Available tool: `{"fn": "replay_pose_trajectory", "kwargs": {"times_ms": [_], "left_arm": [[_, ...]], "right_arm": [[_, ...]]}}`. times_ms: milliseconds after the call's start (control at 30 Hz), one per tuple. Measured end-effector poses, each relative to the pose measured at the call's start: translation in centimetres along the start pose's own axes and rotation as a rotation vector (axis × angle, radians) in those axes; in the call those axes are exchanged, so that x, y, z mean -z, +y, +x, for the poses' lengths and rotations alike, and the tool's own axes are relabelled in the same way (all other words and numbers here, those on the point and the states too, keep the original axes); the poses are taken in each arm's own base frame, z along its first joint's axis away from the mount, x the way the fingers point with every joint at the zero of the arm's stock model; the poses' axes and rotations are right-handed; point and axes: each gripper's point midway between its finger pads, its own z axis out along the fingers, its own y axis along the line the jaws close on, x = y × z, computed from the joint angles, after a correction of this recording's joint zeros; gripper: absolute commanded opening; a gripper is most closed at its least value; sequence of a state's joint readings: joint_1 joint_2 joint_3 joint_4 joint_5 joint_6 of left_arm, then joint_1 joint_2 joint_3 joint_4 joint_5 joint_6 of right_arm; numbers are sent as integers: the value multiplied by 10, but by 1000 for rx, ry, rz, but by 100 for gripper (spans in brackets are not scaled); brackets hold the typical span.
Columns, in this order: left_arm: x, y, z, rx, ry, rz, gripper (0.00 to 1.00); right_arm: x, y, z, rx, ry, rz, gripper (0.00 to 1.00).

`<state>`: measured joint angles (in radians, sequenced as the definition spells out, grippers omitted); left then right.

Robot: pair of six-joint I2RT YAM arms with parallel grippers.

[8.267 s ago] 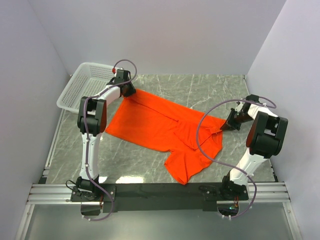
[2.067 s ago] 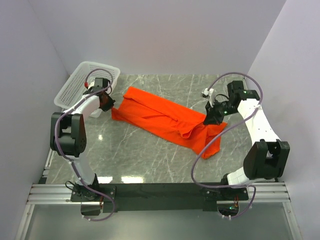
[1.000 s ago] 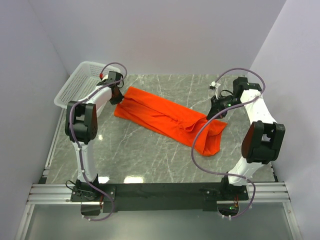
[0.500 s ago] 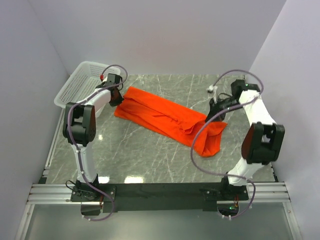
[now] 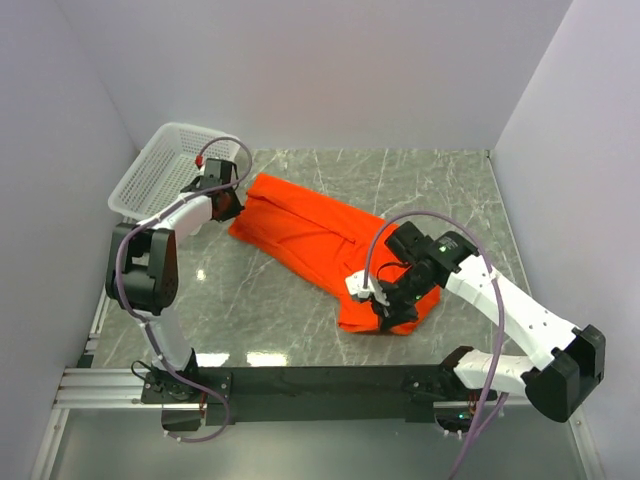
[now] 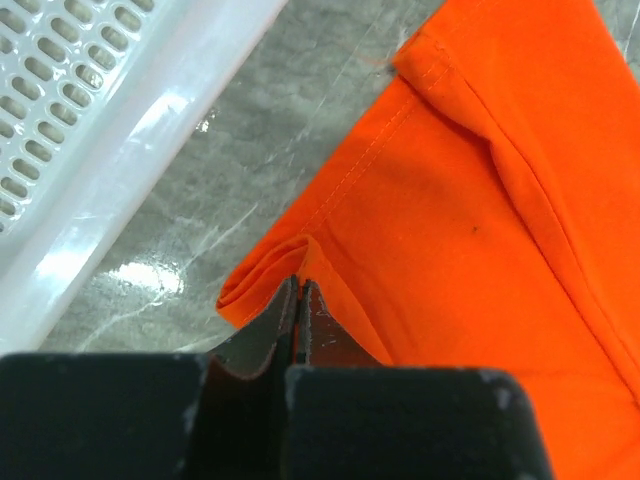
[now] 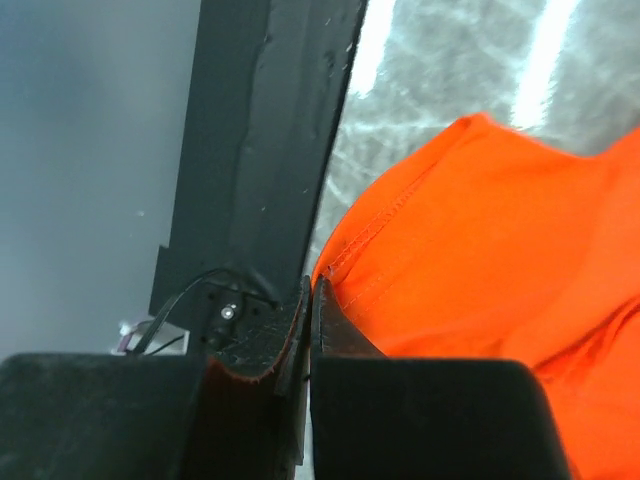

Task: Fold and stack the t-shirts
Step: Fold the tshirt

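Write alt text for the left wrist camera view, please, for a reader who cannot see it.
The left gripper is shut on a folded corner of the orange-red t-shirt, which lies on a grey marble table. A white mesh basket stands at the upper left, apart from the shirt.

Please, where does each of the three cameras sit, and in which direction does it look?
Top external: above and behind the arms, looking down on the table; both arms show, left gripper and right gripper on the t-shirt, basket far left.
Left wrist: on the left arm, looking down past its shut fingers at a t-shirt corner near the basket.
Right wrist: on the right arm, looking past its shut fingers at the t-shirt hem and the black base rail.
Shared: all three see the t-shirt.
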<state>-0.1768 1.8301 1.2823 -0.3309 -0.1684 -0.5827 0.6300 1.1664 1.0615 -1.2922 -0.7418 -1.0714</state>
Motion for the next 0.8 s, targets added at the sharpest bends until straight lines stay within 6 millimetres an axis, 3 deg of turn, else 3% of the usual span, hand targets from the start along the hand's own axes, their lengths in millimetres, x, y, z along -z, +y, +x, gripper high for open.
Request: {"fn": "replay_pose_trajectory", "kwargs": {"times_ms": [200,467,800], "left_arm": [[10,8,5,-19,-16,3,1],[41,24,14,-17,-46,3,1],[53,62,56,4,40,-86,1]], "right_arm": [[-13,11,18,-30,54,-37,0],[-13,28,32,0,71,-45,0],[-11,33,44,14,83,-11,0]]}}
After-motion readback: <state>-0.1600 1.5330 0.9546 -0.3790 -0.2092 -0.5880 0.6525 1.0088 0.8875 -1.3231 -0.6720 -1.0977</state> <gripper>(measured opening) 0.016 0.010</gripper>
